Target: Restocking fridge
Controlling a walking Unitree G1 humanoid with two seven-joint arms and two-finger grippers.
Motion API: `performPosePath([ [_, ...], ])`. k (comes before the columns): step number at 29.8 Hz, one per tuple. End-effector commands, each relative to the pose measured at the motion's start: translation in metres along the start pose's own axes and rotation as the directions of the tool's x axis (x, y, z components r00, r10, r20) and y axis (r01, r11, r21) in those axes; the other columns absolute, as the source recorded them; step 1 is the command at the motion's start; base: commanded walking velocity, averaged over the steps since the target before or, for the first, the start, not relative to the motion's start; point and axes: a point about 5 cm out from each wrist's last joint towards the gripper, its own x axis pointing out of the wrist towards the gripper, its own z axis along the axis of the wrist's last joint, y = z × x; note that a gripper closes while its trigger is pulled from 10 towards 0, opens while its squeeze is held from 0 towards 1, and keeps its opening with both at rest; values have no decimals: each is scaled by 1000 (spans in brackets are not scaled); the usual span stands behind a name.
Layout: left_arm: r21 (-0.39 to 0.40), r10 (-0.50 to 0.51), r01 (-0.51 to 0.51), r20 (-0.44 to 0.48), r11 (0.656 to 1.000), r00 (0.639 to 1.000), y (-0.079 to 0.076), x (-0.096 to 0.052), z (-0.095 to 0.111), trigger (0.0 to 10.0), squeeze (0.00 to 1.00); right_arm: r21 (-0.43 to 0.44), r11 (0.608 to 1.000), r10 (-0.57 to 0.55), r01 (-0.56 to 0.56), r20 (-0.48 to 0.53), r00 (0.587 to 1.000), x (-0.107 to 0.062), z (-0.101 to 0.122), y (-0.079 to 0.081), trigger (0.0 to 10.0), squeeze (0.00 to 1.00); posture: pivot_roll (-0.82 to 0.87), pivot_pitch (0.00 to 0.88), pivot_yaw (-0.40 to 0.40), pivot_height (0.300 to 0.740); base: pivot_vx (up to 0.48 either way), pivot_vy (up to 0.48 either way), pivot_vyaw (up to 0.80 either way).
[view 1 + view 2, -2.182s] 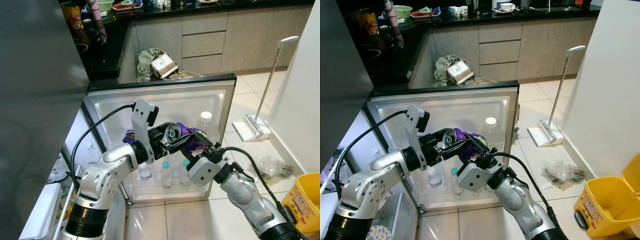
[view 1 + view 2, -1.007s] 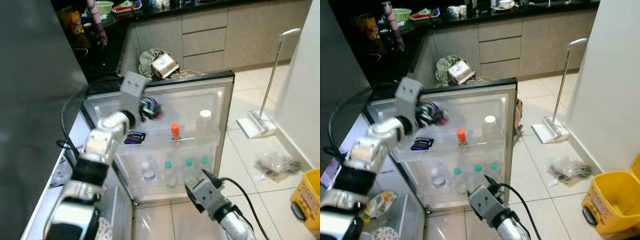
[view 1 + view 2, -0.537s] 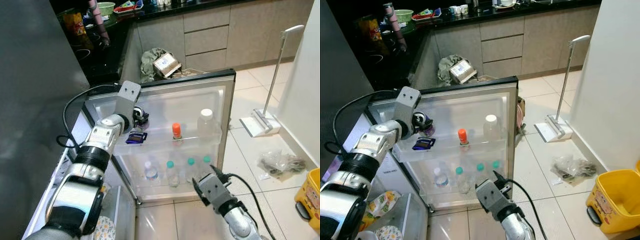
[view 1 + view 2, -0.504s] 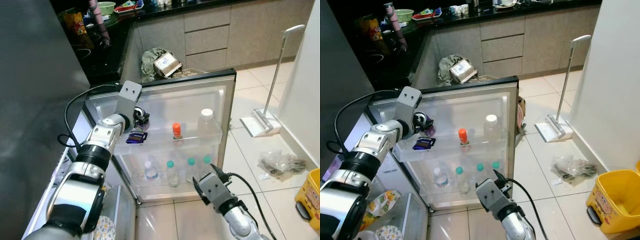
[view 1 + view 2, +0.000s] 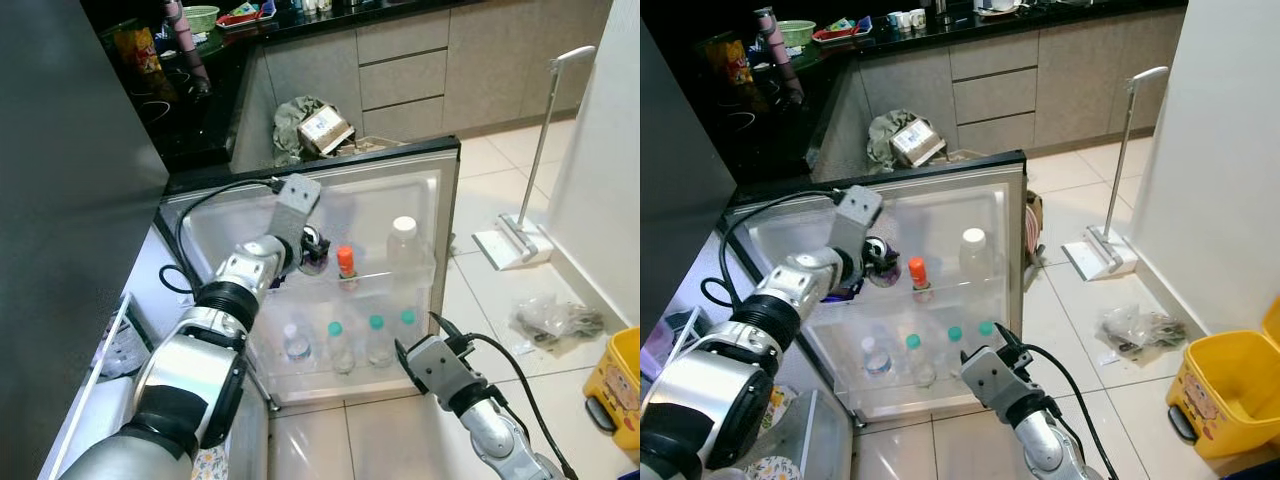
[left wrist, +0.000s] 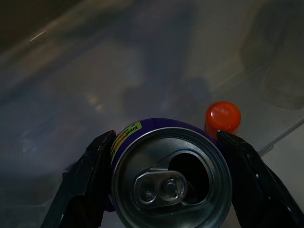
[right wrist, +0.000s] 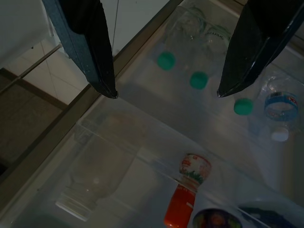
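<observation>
**Purple can at the fridge door shelf**

Left gripper reaching into the open fridge door, jaws pinching a purple can from both sides. Can opened at the top, tab and mouth facing the wrist camera, held over the upper door shelf, just beside an orange-capped bottle. Further along the same shelf, a white-capped clear bottle, upright. Down on the lower door shelf, a row of small water bottles: one with a white cap, three with green caps.

Right gripper low in front of the door's bottom edge, jaws spread wide, nothing between them, looking up along the door at the green caps and the orange-capped bottle.

Behind the door, a crumpled bag with a cardboard box against grey cabinets. On the tiled floor, a white flat mop leaning at the wall, a crumpled plastic wrapper, and a yellow bin.
</observation>
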Motion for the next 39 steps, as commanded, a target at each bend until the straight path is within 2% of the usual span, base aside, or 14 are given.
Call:
performPosePath([
  [1, -11, 13, -12, 28, 1000, 1000, -2, 2, 6, 10000, 0, 10, 1000, -1, 1, 21, 1000, 1, 3, 3, 10000, 0, -126, 37, 166, 740, 0, 0, 0],
  [9, 12, 11, -11, 9, 1000, 1000, -10, 5, 0, 10000, 0, 11, 1000, -1, 1, 25, 1000, 1, 4, 4, 10000, 0, -133, 41, 168, 740, 0, 0, 0],
  [13, 81, 70, -69, -17, 994, 997, -10, 5, -9, 10000, 0, 10, 1000, -5, 5, 29, 1000, -1, 4, 3, 10000, 0, -139, 50, 171, 740, 0, 0, 0],
  [16, 89, 107, -104, -24, 991, 994, -9, 5, -13, 10000, 0, 8, 1000, -9, 9, 30, 1000, -2, 4, 2, 10000, 0, -140, 58, 171, 740, 0, 0, 0],
  [26, 36, 117, -114, -100, 993, 988, -10, 4, -35, 10000, 0, 3, 1000, -8, 8, 41, 999, -2, 6, 1, 10000, 0, -148, 84, 167, 740, 0, 0, 0],
  [32, -30, 162, -169, -160, 985, 974, -5, 1, -54, 10000, 8, -2, 1000, -4, 4, 48, 999, -2, 7, -1, 10000, 0, -150, 96, 158, 740, 0, 0, 0],
  [33, -44, 162, -171, -162, 984, 973, -5, 1, -55, 10000, 235, -4, 1000, -3, 3, 49, 999, -3, 7, -1, 10000, 0, -150, 96, 157, 740, 0, 0, 0],
  [35, -53, 160, -171, -162, 984, 974, -5, 1, -55, 10000, 235, -4, 1000, -2, 2, 49, 999, -3, 7, -2, 10000, 0, -150, 96, 157, 740, 0, 0, 0],
  [36, -57, 159, -171, -163, 984, 974, -5, 1, -55, 10000, 1000, -5, 1000, -2, 2, 49, 999, -3, 7, -2, 10000, 0, -150, 97, 156, 740, 0, 0, 0],
  [39, -65, 149, -161, -157, 985, 976, -5, 1, -55, 10000, 1000, -6, 1000, -1, 2, 51, 999, -2, 7, -2, 10000, 0, -152, 96, 157, 740, 0, 0, 0],
])
